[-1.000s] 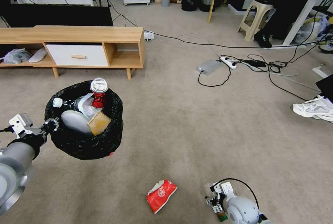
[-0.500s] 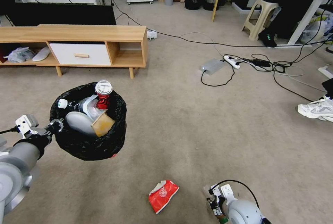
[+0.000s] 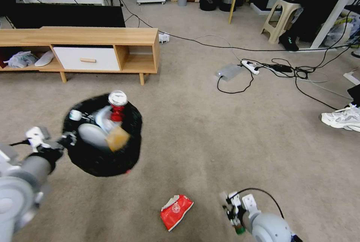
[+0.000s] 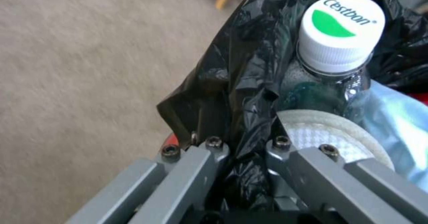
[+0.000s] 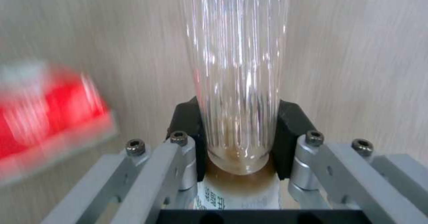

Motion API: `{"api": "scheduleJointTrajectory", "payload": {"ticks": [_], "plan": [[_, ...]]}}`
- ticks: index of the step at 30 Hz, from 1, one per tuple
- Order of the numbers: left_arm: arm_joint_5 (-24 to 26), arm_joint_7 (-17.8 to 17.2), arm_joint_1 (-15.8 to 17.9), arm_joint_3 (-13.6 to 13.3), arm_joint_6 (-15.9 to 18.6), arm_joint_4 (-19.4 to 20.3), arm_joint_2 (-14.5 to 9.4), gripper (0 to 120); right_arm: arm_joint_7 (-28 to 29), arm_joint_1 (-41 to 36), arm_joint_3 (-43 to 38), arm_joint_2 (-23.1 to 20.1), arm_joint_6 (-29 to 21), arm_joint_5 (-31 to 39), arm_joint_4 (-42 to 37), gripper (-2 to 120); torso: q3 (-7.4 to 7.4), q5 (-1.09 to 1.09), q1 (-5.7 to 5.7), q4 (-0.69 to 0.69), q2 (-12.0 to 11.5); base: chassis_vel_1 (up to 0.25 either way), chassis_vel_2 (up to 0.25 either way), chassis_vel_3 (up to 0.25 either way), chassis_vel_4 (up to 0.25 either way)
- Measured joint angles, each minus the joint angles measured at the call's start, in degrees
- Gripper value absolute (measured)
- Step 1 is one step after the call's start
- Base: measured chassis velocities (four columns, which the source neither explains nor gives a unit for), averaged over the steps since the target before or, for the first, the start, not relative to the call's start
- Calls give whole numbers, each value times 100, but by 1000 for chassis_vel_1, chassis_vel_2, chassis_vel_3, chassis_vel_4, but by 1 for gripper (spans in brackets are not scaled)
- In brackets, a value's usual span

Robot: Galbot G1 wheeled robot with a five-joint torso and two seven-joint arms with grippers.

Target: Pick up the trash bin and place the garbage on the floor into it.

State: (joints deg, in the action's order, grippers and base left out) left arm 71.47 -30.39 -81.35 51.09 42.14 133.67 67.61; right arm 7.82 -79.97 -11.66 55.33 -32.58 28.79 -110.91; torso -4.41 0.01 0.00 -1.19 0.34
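The trash bin, lined with a black bag, hangs above the floor at left. My left gripper is shut on its rim, pinching the bag between its fingers. Inside lie a red can, a white-capped bottle, a brown box and other garbage. A flattened red carton lies on the carpet in front. To its right my right gripper is shut on a small clear bottle, low over the carpet; the carton shows blurred beside it.
A low wooden TV stand runs along the back left. A grey power brick with black cables lies at centre right. A white sneaker is at the right edge, a stool farther back.
The left arm has swung the bin to the right, toward the middle; it shows blurred now. The right gripper, now shut on its bottle, has risen. The view shifted a little at first.
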Motion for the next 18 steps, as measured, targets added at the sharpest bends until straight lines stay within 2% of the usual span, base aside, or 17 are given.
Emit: {"api": "scheduleJointTrajectory", "payload": {"ticks": [2,3,5,6,7,8,9,12,14,15,16,17,18], "plan": [[-24,-3,-77,-173,0,61,-13,3,-247,116,-196,-32,489,50,-209,26,0,-2,0,0,0,0,0,0,0],[-24,-3,-77,-173,0,61,-13,3,-247,116,-196,-32,489,50,-209,26,0,-2,0,0,0,0,0,0,0],[-28,-19,-160,-344,0,113,-35,3,-717,282,-431,-72,1196,164,-459,26,0,-1,0,0,0,0,0,0,0],[-28,-19,-160,-344,0,113,-35,3,-717,282,-431,-72,1196,164,-459,26,0,-1,0,0,0,0,0,0,0],[-28,-25,-180,-387,0,119,-36,3,-896,335,-486,-79,1418,211,-508,26,0,-2,0,0,0,0,0,0,0],[-29,-35,-210,-469,0,121,-29,3,-1310,451,-557,-80,1931,277,-547,26,0,-1,0,0,0,0,0,0,0],[-29,-35,-210,-469,0,121,-29,3,-1310,451,-557,-80,1931,277,-547,26,0,-1,0,0,0,0,0,0,0],[17,-32,-232,-669,0,120,34,3,-2254,722,-613,-29,3004,418,-531,26,0,-1,0,1,0,0,0,0,0],[25,-28,-234,-699,0,118,40,3,-2393,762,-608,-16,3165,459,-523,26,0,-1,0,0,0,0,0,0,0],[34,-22,-241,-794,0,111,54,3,-2714,850,-572,16,3494,583,-517,26,0,-1,0,0,1,0,0,0,0],[34,-22,-241,-794,0,111,54,3,-2714,850,-572,16,3494,583,-517,26,0,-1,0,0,1,0,0,0,0],[26,-11,-245,-954,0,97,71,3,-3192,987,-482,66,3842,776,-516,26,0,-1,0,0,0,0,0,0,0],[26,-11,-245,-954,0,97,71,3,-3192,987,-482,66,3842,776,-516,26,0,-1,0,0,0,0,0,0,0]]}}
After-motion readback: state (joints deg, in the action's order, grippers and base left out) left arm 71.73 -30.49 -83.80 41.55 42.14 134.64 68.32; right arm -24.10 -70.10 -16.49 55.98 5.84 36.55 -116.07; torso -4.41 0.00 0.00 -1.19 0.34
